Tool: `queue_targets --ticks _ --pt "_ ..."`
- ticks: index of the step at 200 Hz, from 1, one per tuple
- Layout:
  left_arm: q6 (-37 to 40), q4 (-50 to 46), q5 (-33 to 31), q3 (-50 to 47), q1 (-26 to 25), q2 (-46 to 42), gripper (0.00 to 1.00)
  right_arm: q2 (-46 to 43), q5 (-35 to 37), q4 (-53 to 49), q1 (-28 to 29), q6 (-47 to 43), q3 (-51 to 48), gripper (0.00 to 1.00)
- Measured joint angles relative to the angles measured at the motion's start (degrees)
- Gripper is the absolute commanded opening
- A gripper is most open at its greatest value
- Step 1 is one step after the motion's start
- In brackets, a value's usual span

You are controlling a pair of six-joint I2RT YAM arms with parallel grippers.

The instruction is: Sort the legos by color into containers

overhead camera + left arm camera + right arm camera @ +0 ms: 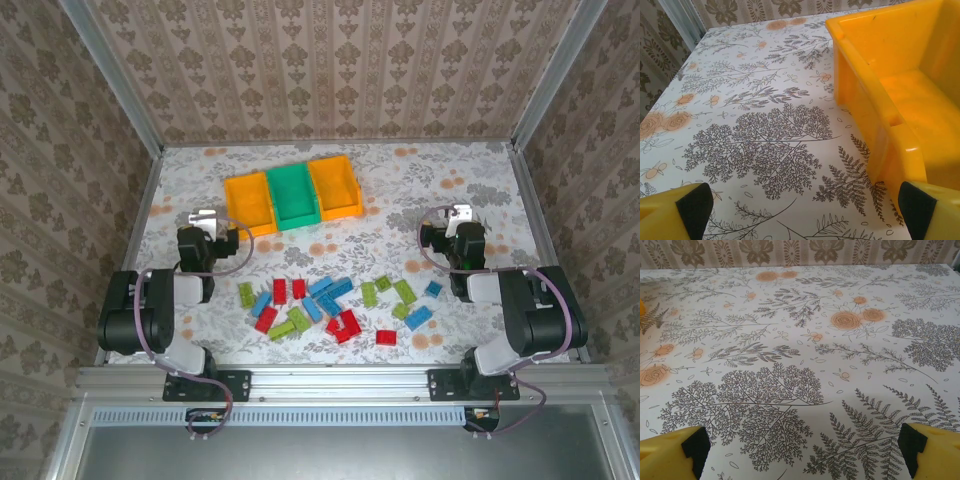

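Several red, blue and lime green legos (330, 305) lie scattered on the flowered table, near the front between the two arms. The containers stand in a row at the back: an orange bin (248, 202), a green bin (292, 195) and a second orange bin (335, 187). My left gripper (205, 217) hangs open left of the row; its view shows the left orange bin (890, 90) empty, close on the right, and nothing between the fingers (690, 210). My right gripper (458, 214) hangs open at the right, over bare tablecloth (802, 450).
Patterned walls and a metal frame (140, 180) enclose the table on three sides. Both arm bases sit on the rail (340, 380) at the near edge. Bare tablecloth (430, 175) lies between the bins and the right wall.
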Motion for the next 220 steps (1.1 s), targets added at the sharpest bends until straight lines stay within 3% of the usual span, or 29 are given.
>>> queue_targets --ticks 191,220 --pt "0.0 -0.1 0.9 0.2 0.3 0.0 1.0 0.0 0.0 0.0 -0.4 0.0 0.0 0.99" --pt "-2.9 -11.9 -3.0 3.7 0.5 -5.4 0.97 -1.6 2.1 -4.8 -0.4 1.1 1.2 0.98"
